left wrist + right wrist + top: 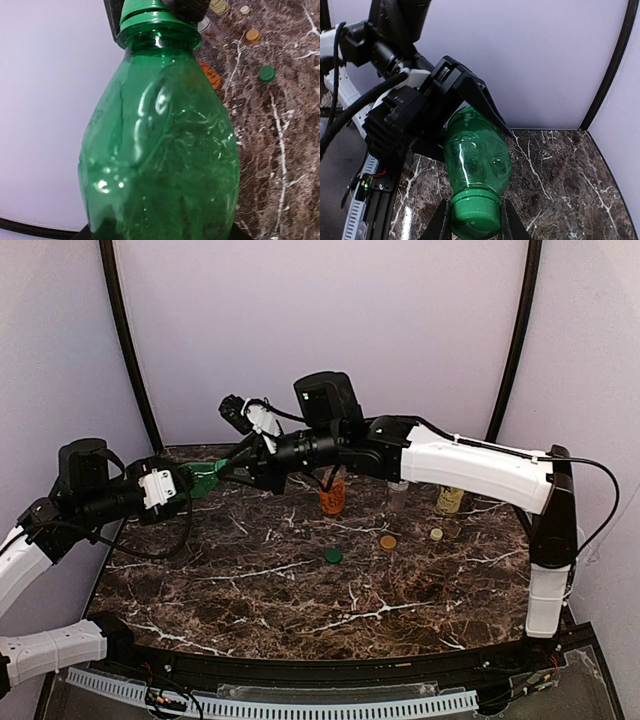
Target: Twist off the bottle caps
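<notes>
Left tool [192,480] was clenched around the body of the green bottle [160,150], which was held on its side in the air over the back-left part of the desk [250,600], neck pointing toward the right arm. Right tool [475,227] was closed on the fitted green cap [475,216], one finger pressed to each side; the cap sat on the bottle's neck. On the desk, three caps lay apart in a loose row: loose green cap [333,556] nearest the middle, golden-brown cap [388,541] to its right, cream-white cap [436,534] farther right. Behind them stood the orange bottle [332,500], clear bottle [398,496] and yellow bottle [452,501], upright, their tops partly hidden by the right arm.
</notes>
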Robot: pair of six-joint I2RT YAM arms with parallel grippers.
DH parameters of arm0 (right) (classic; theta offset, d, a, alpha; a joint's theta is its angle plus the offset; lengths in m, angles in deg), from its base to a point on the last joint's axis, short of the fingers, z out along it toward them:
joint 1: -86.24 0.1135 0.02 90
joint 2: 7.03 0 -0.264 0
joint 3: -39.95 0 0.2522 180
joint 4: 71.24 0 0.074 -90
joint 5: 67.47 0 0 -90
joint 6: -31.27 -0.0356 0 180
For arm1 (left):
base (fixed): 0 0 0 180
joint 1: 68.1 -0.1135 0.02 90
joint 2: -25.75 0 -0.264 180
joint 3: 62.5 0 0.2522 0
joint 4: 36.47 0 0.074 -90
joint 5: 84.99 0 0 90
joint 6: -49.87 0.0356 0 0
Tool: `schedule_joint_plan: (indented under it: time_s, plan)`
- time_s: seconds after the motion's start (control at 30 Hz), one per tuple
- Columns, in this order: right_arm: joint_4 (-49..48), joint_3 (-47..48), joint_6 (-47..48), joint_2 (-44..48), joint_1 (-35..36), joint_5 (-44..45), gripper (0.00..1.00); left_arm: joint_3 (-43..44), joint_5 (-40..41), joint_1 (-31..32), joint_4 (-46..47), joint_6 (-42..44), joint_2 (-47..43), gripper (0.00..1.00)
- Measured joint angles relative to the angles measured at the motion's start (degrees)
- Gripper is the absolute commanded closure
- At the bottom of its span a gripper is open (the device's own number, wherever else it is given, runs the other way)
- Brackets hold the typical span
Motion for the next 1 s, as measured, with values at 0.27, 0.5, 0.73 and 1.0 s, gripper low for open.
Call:
schedule_joint_plan:
  time_s: [0.27,0.5,0.73,1.0]
  plan:
    - [10.60,-1.29,29.03,4.59,4.63,3.61,1.00,3.69,-15.19,-0.09,-14.95,-11.41,0.61,0.70]
    - [15.78,-1.92,45.48,6.14,8.09,8.39,0.96,3.91,-23.45,-0.07,-21.79,-14.60,0.83,0.71]
    - [16.59,-1.92,51.78,5.44,9.42,12.63,0.30,4.15,-27.69,0.39,-20.74,-17.11,0.83,0.71]
    - [14.36,-7.56,44.33,7.32,8.85,14.05,0.14,1.64,-23.32,0.63,-15.61,-18.05,-4.83,0.72]
